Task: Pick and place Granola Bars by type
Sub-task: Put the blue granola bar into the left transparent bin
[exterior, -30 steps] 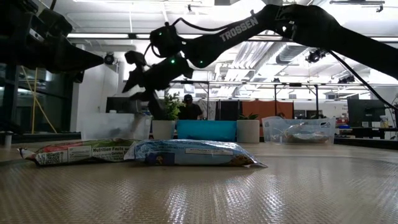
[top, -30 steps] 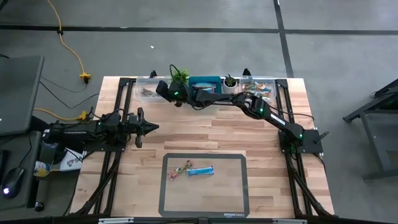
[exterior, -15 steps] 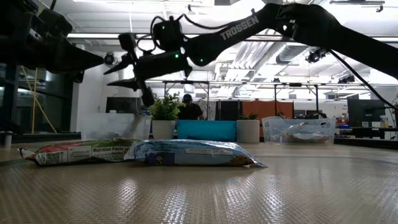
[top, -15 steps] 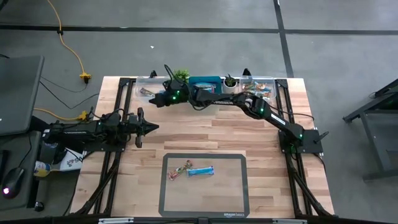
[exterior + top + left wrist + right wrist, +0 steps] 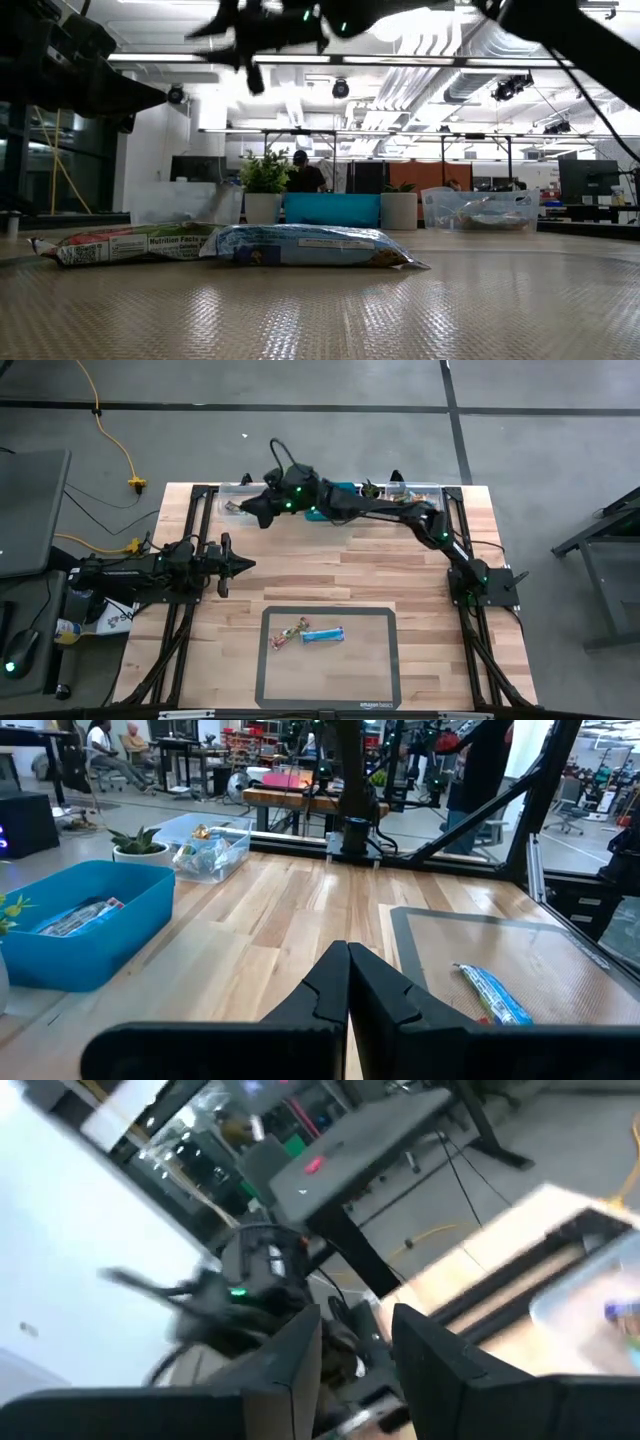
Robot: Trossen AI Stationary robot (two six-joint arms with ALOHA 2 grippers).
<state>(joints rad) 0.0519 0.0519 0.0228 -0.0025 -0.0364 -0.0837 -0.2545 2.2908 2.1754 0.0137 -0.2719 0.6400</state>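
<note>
Granola bars lying on mat, right gripper raised near clear bin, fingers apart, empty, left gripper pressed together, waiting.

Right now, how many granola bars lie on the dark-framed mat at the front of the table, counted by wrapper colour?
Light blue bars: 1
Red multicoloured bars: 1
Total on the mat: 2
</note>
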